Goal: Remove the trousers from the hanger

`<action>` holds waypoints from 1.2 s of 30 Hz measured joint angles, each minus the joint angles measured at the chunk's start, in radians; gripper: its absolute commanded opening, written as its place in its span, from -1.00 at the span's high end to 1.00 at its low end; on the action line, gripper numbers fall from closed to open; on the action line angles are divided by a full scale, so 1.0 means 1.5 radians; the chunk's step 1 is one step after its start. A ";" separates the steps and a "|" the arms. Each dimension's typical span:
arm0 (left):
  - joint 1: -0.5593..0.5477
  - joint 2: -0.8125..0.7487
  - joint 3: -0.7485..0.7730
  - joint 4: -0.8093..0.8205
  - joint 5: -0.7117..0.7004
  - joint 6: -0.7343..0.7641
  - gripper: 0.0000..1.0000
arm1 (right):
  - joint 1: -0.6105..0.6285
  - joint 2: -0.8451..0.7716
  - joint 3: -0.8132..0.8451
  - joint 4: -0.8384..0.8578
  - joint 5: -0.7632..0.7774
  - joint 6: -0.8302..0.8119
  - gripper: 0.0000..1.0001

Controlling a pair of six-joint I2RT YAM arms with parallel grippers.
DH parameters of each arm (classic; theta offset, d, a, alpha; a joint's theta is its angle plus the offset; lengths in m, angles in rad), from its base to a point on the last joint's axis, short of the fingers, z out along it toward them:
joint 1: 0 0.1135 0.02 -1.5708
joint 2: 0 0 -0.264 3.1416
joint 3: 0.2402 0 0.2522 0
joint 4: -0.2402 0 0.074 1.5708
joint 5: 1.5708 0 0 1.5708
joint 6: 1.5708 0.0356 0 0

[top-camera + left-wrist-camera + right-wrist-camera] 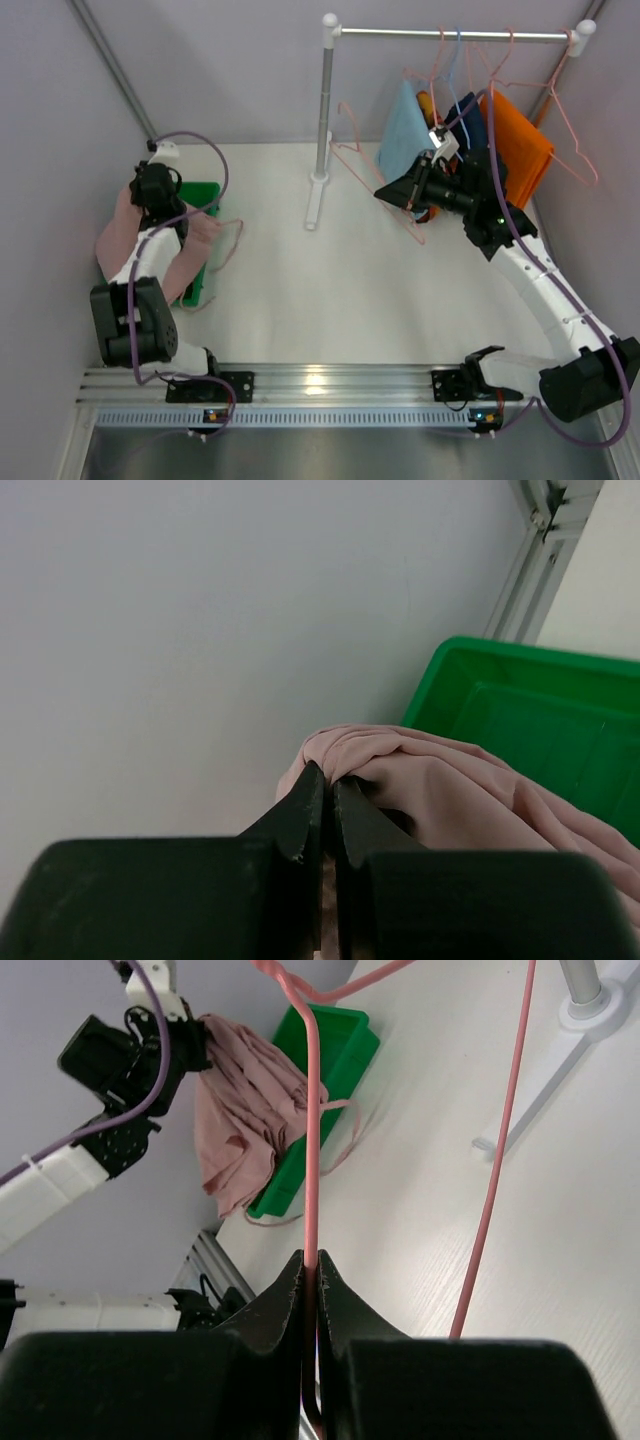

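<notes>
My left gripper [328,780] is shut on a fold of the dusty pink trousers [450,790], which hang from it over the near end of the green bin [208,196]. In the top view these pink trousers [118,240] droop on both sides of the left arm. My right gripper [311,1265] is shut on the wire of a bare pink hanger [312,1140], held low in front of the rack. In the top view that right gripper [388,196] is in front of the hanging clothes. Light blue trousers [405,135], navy trousers [468,120] and orange trousers [520,150] still hang on hangers.
A rail on a white post [325,110] spans the back right. Strings of the pink trousers trail on the table beside the green bin. An empty pink hanger [570,130] dangles at the rail's far right end. Grey walls close in left and right.
</notes>
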 measured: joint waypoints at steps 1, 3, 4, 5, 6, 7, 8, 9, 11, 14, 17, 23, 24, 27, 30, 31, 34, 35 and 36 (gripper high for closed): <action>0.002 0.031 0.023 0.005 0.003 -0.008 1.00 | 0.000 0.000 0.003 -0.002 0.000 -0.003 1.00; 0.005 0.086 0.068 0.013 0.007 -0.020 1.00 | 0.000 0.000 0.005 -0.001 0.001 -0.005 1.00; 0.005 0.116 0.096 0.013 0.008 -0.029 1.00 | 0.000 0.000 0.005 -0.002 0.002 -0.005 1.00; 0.005 0.147 0.129 0.013 0.008 -0.037 1.00 | 0.000 0.001 0.005 -0.002 0.002 -0.005 1.00; 0.005 0.178 0.160 0.013 0.010 -0.044 1.00 | 0.000 0.001 0.005 -0.002 0.003 -0.005 1.00; 0.005 0.208 0.187 0.013 0.011 -0.050 1.00 | 0.000 0.001 0.006 -0.002 0.004 -0.005 1.00; 0.005 0.236 0.212 0.012 0.012 -0.056 1.00 | 0.000 0.001 0.006 -0.002 0.004 -0.006 1.00; 0.005 0.259 0.230 0.012 0.014 -0.062 1.00 | 0.000 0.001 0.006 -0.002 0.004 -0.007 1.00; 0.005 0.298 0.252 0.000 0.014 -0.074 1.00 | 0.000 0.001 0.007 -0.002 0.004 -0.011 1.00; 0.006 0.332 0.260 -0.047 0.020 -0.104 0.87 | 0.000 0.001 0.014 -0.011 0.004 -0.022 1.00; 0.008 0.338 0.257 -0.119 0.040 -0.145 0.67 | 0.001 -0.004 0.019 -0.019 0.004 -0.032 1.00; 0.010 0.288 0.236 -0.266 0.115 -0.232 -0.58 | 0.001 -0.038 0.021 -0.054 0.013 -0.063 1.00; 0.011 0.266 0.227 -0.285 0.129 -0.243 -0.89 | 0.001 -0.048 0.021 -0.061 0.017 -0.069 1.00; 0.011 0.178 0.209 -0.339 0.176 -0.277 -0.98 | 0.001 -0.080 0.026 -0.084 0.027 -0.088 1.00; 0.011 0.072 0.224 -0.384 0.231 -0.298 -0.98 | 0.001 -0.117 0.027 -0.099 0.039 -0.103 1.00; 0.011 0.039 0.238 -0.397 0.249 -0.302 -0.98 | 0.001 -0.129 0.028 -0.105 0.045 -0.106 1.00; 0.011 -0.049 0.284 -0.418 0.303 -0.309 -0.98 | 0.001 -0.162 0.029 -0.118 0.067 -0.108 1.00; 0.011 -0.078 0.294 -0.423 0.322 -0.310 -0.98 | 0.001 -0.172 0.029 -0.120 0.076 -0.106 1.00; 0.011 -0.106 0.301 -0.429 0.342 -0.310 -0.98 | 0.001 -0.181 0.029 -0.122 0.084 -0.102 1.00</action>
